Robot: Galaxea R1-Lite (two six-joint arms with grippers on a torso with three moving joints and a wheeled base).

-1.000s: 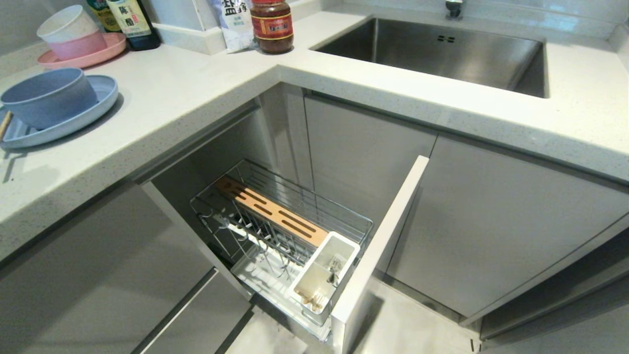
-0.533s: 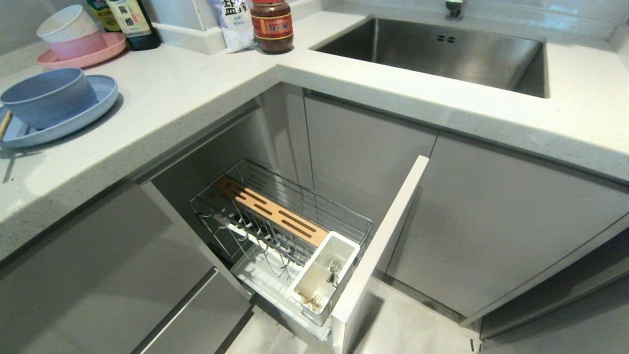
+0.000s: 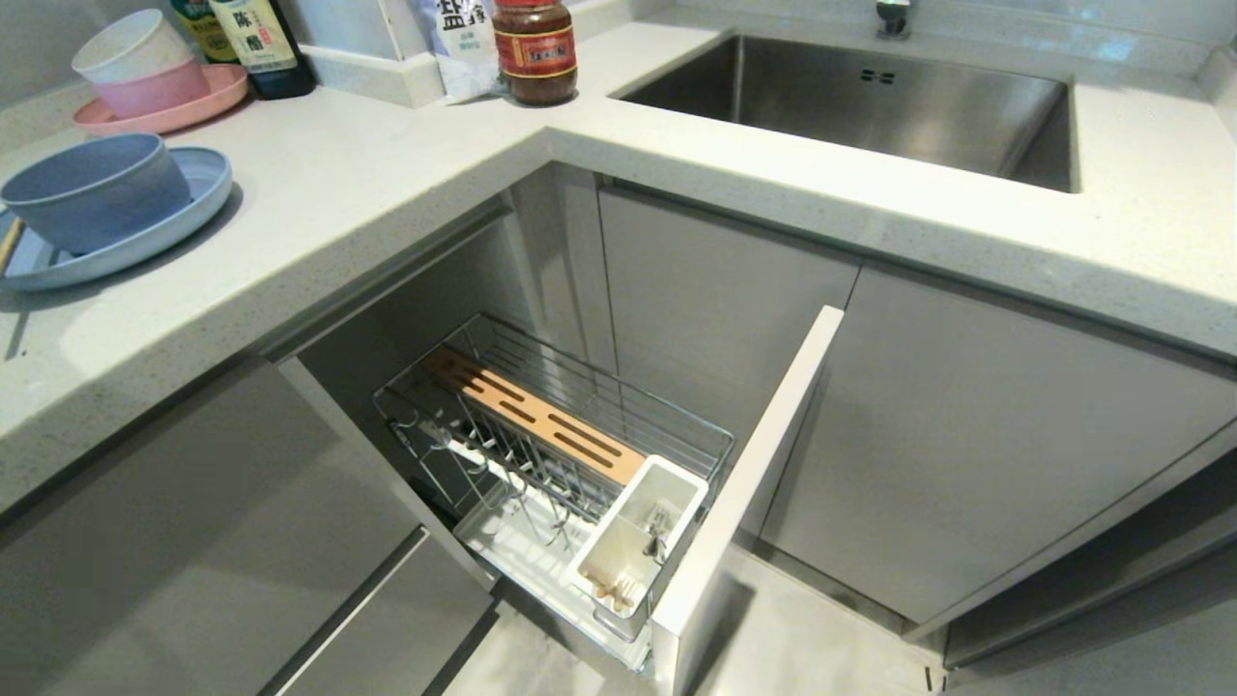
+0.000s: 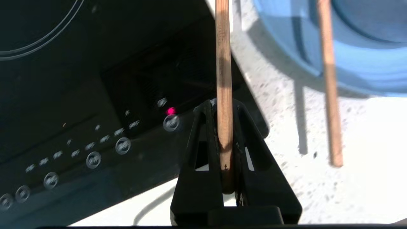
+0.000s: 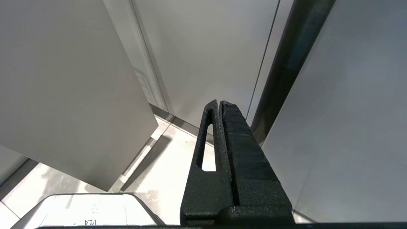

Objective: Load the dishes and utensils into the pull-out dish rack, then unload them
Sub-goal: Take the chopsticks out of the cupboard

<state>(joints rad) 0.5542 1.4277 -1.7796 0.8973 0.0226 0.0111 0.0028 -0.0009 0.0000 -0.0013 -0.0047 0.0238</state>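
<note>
Left gripper: the black left gripper (image 4: 224, 109) is clamped on one light wooden chopstick (image 4: 223, 79), which runs straight out between its two fingers; the gripper hangs over the edge where a black glass cooktop (image 4: 95, 95) meets the speckled white bench (image 4: 349, 178). It is outside the head view.
Second chopstick: the other light wooden chopstick (image 4: 329, 86) lies apart from the held one, on the side away from the cooktop, one end propped on the rim of the wide light-blue round plate (image 4: 318, 47) and the other end over the bench. No gripper touches it.
Dishes: on the bench at the robot's left, the deep matte blue-grey bowl (image 3: 92, 193) sits in the light-blue plate (image 3: 198, 208); a chopstick tip (image 3: 8, 246) pokes out at the plate's left edge.
Pull-out dish rack: the chrome wire basket (image 3: 570, 425) stands pulled out below the bench corner, its slotted wooden strip (image 3: 536, 416) running along it and the narrow pale-grey front panel (image 3: 744, 483) at its end.
Utensil cup: the white plastic cup (image 3: 638, 546) sits at the panel end of the rack; a silver metal fork (image 3: 659, 532) stands in it. The pale pieces at its lower end are too small to make out.
Right gripper: the black right gripper (image 5: 221, 103) has its fingers pressed together on nothing, low beside plain grey cabinet doors (image 5: 63, 79) above the pale floor (image 5: 165, 168).
Further back: a pink plate carrying stacked pink and white bowls (image 3: 145, 72), a red-labelled jar (image 3: 534, 53) and a steel sink (image 3: 870, 106).
</note>
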